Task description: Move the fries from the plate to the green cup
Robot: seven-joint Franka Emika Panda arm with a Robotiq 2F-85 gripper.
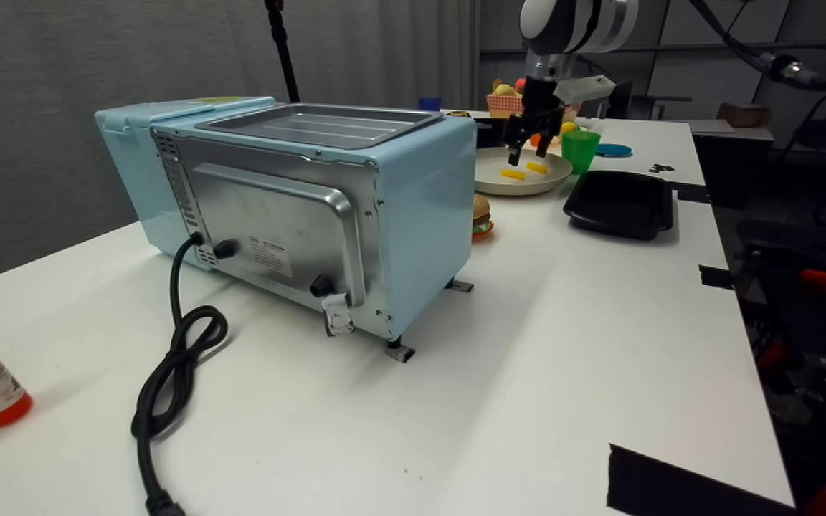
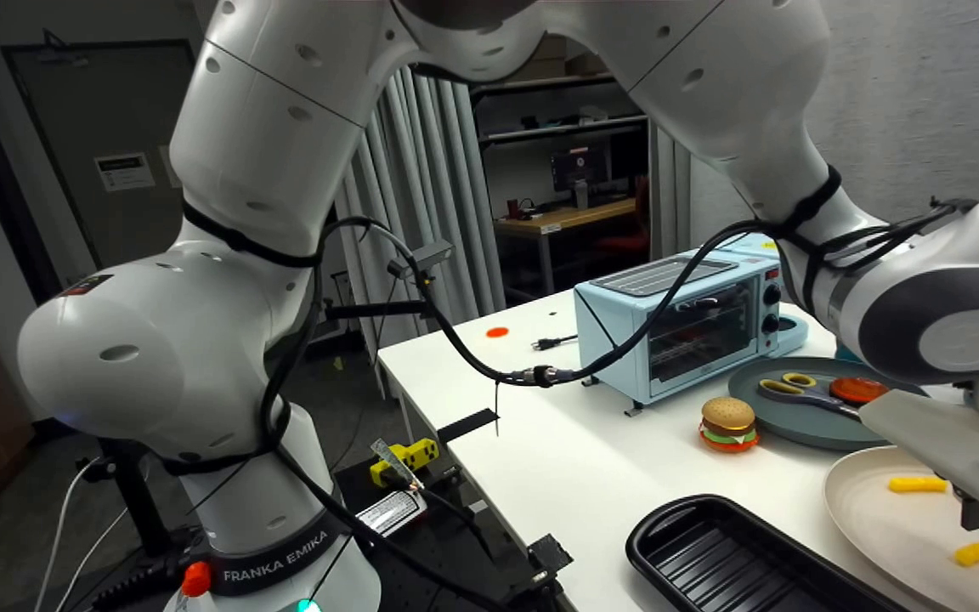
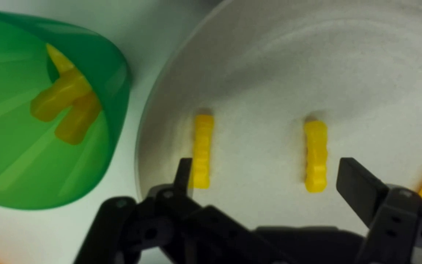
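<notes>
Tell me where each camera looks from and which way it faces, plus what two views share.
An exterior view: behind the toaster oven, facing along the table toward the plate; the gripper and part of the arm show.
An exterior view: apparently beside the arm, facing the toaster oven's glass door; the base and most of the arm show.
Wrist view: above the plate, facing down at fries and the green cup; the gripper's fingers show.
Both exterior views share the toaster oven, from back and front.

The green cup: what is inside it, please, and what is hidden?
In the wrist view, the green cup holds yellow fries; at least two show. Its wall nearest the plate covers part of the inside, so their exact number is unclear.
</notes>
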